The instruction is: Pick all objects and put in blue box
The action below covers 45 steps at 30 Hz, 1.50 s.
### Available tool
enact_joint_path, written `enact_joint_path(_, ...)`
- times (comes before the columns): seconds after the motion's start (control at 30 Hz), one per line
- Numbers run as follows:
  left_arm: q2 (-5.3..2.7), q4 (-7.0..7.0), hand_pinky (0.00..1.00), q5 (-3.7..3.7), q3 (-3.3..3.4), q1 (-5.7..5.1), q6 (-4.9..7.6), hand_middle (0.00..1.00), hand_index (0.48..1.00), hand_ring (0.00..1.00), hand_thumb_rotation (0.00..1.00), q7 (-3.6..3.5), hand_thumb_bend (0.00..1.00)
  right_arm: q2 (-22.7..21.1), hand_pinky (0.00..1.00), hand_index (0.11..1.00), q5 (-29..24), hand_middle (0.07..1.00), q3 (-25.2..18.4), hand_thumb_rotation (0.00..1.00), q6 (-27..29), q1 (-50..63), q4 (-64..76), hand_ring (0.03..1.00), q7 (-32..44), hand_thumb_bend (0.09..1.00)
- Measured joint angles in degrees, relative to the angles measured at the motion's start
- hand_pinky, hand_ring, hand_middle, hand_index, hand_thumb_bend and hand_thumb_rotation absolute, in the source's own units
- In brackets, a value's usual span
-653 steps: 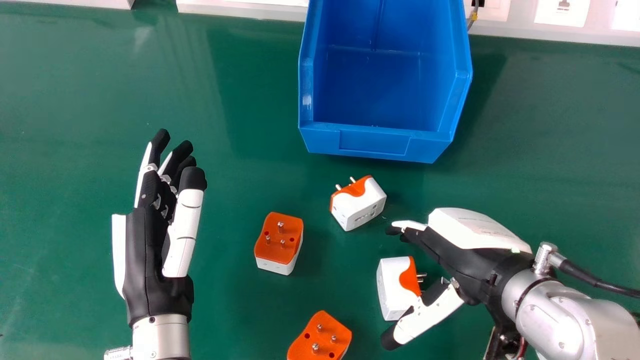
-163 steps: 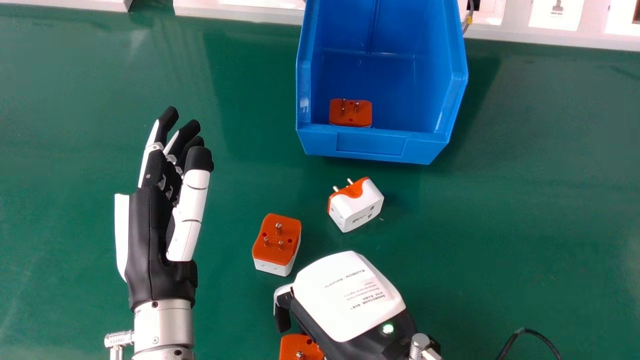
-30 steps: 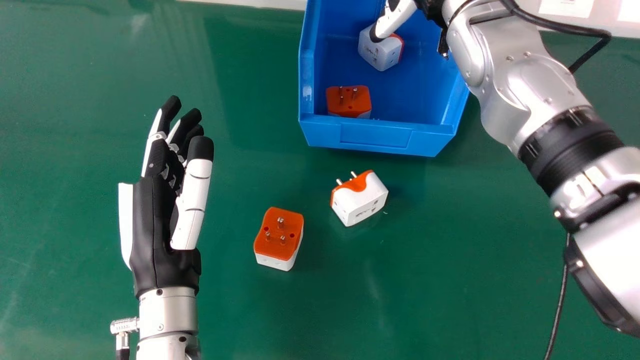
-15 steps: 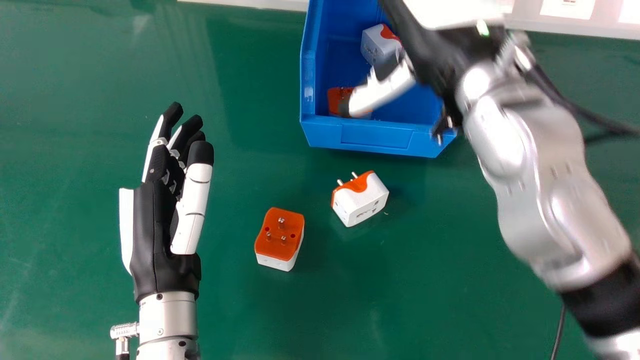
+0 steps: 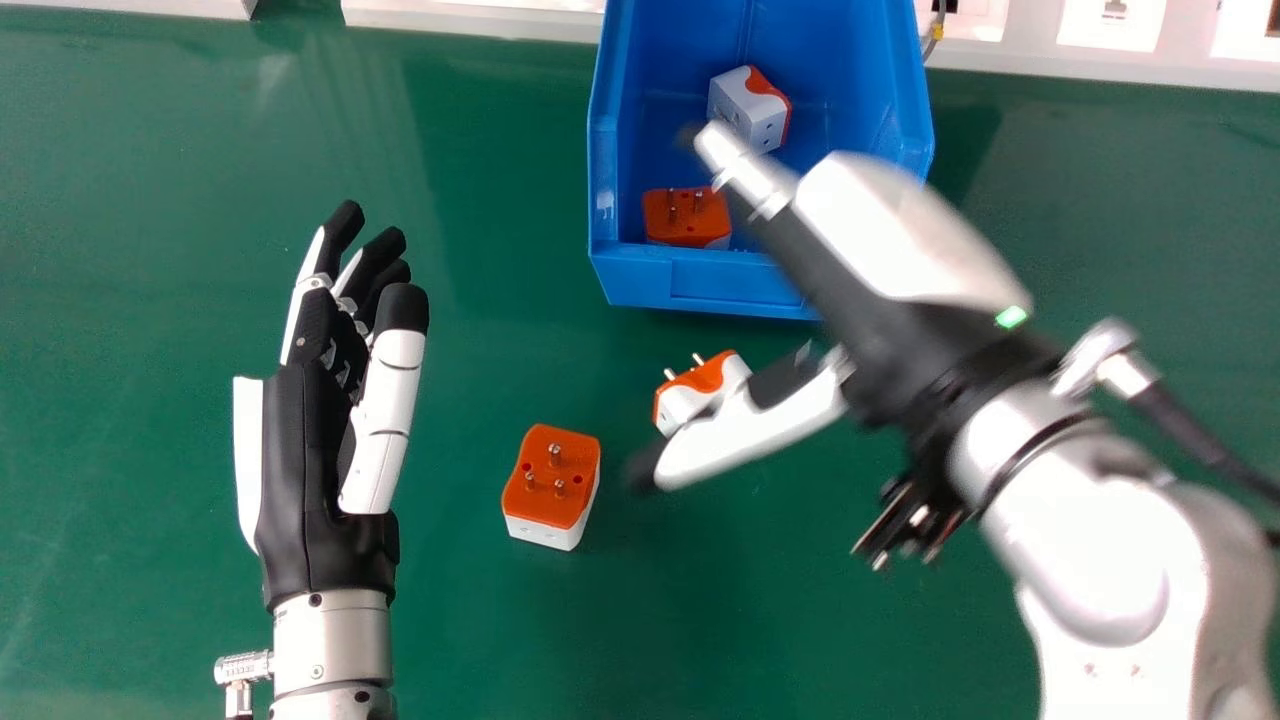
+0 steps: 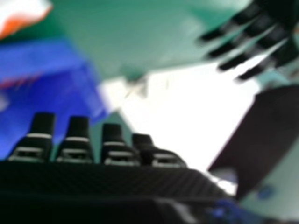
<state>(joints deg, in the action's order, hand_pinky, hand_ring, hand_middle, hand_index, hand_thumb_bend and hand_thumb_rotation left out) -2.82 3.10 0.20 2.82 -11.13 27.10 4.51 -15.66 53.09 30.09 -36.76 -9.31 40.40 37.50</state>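
We inspect a dark green tabletop [image 5: 150, 300], its far edge running along a white panel [image 5: 470, 18] fitted with sockets [image 5: 1113, 22]. The open-topped blue plastic box [image 5: 740, 286] stands by that edge.

Compared with the frame half a second earlier, we record the silver and white right arm [image 5: 1080, 540] drawn back toward the robot. The black and white right hand [image 5: 900, 230] now hangs across the box's near right corner, fingers extended, thumb spread, gripping nothing. The black and white left hand [image 5: 300, 450] rests open at the left.

We find two adapters inside the box: an orange-topped one [image 5: 683, 218], pins up, near the front wall, and a white block-shaped one with an orange end [image 5: 745, 105] farther back. The second was outside the box 5.4 seconds ago.

Two remain on the tabletop: an orange and white adapter, pins up [image 5: 552, 485], and a white and orange adapter lying tilted [image 5: 683, 403], partly behind the right thumb. Green surface stretches from the left hand to the box's left wall.
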Motion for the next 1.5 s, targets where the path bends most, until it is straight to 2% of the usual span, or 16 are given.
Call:
enact_joint_path(0.17,0.03,-0.05,0.81,-0.09,-0.13,-0.32,-0.14,0.87,0.905,0.87,0.78,0.22,0.74,1.7,0.72,0.926,2.0,0.874,6.0,0.35,2.2,0.1,-6.4,0.817,1.2,0.97)
enact_joint_path(0.27,0.05,-0.02,0.81,-0.49,-0.11,-0.35,-0.17,0.87,0.905,0.87,0.78,-0.29,0.74,2.7,0.71,0.917,2.0,0.862,8.3,0.35,2.9,0.2,-10.0,0.807,1.5,0.965)
enact_joint_path(0.37,0.05,0.08,0.81,-1.09,0.05,-0.35,-0.17,0.87,0.907,0.87,0.78,-0.76,0.74,3.6,0.69,0.91,2.0,0.853,9.4,0.34,3.9,0.3,-11.8,0.796,1.2,0.957)
enact_joint_path(0.47,0.05,0.18,0.82,-2.48,0.37,-0.35,-0.16,0.88,0.91,0.88,0.78,-1.43,0.75,4.7,0.68,0.905,2.4,0.847,10.7,0.33,5.6,0.8,-14.9,0.787,-1.2,0.949)
enact_joint_path(0.53,0.05,0.25,0.82,-2.84,0.45,-0.36,-0.15,0.88,0.91,0.88,0.78,-1.89,0.75,4.8,0.68,0.905,1.9,0.847,11.0,0.33,6.6,1.2,-16.5,0.787,-1.8,0.949)
enact_joint_path(0.57,0.04,0.25,0.82,-3.19,0.5,-0.37,-0.15,0.88,0.913,0.88,0.78,-1.99,0.75,4.8,0.68,0.9,1.6,0.842,10.9,0.32,7.4,1.2,-17.5,0.78,-2.3,0.942)
enact_joint_path(0.67,0.04,0.25,0.82,-3.57,0.63,-0.4,-0.13,0.88,0.913,0.88,0.78,-2.05,0.75,5.2,0.68,0.9,1.2,0.842,10.1,0.32,8.0,0.9,-18.9,0.78,-3.5,0.942)
enact_joint_path(1.0,0.03,0.76,0.83,-3.54,0.58,-0.39,-0.09,0.88,0.918,0.88,0.77,-2.08,0.76,7.3,0.66,0.889,0.5,0.834,8.7,0.31,10.0,0.0,-22.9,0.767,-8.4,0.929)
enact_joint_path(1.17,0.03,0.77,0.83,-2.48,0.55,-0.37,-0.07,0.88,0.919,0.88,0.77,-1.77,0.76,8.6,0.67,0.884,0.5,0.832,7.5,0.3,11.2,-1.6,-22.9,0.764,-11.2,0.923)
enact_joint_path(1.27,0.04,0.76,0.83,-2.29,0.6,-0.4,-0.07,0.88,0.919,0.88,0.77,-1.67,0.76,8.8,0.66,0.869,0.4,0.824,7.0,0.29,11.5,-1.6,-22.9,0.756,-12.2,0.92)
enact_joint_path(1.3,0.04,0.75,0.83,-1.78,0.61,-0.4,-0.06,0.88,0.919,0.88,0.77,-1.43,0.76,8.8,0.66,0.869,0.4,0.824,6.8,0.29,11.6,-1.6,-22.9,0.756,-12.5,0.92)
enact_joint_path(1.37,0.04,0.75,0.83,-1.24,0.62,-0.4,-0.06,0.88,0.92,0.88,0.77,-1.03,0.75,8.8,0.66,0.863,0.4,0.821,6.7,0.28,12.2,-1.6,-23.0,0.752,-13.0,0.919)
enact_joint_path(1.43,0.04,0.75,0.83,-0.88,0.63,-0.39,-0.04,0.88,0.92,0.88,0.77,-0.68,0.75,9.2,0.66,0.863,0.4,0.821,6.7,0.28,12.9,-1.6,-24.0,0.752,-14.2,0.919)
enact_joint_path(1.5,0.04,0.75,0.83,-0.74,0.58,-0.4,-0.03,0.88,0.92,0.88,0.77,-0.68,0.75,9.6,0.66,0.858,-0.6,0.819,6.8,0.28,13.6,-1.6,-26.6,0.75,-14.7,0.918)
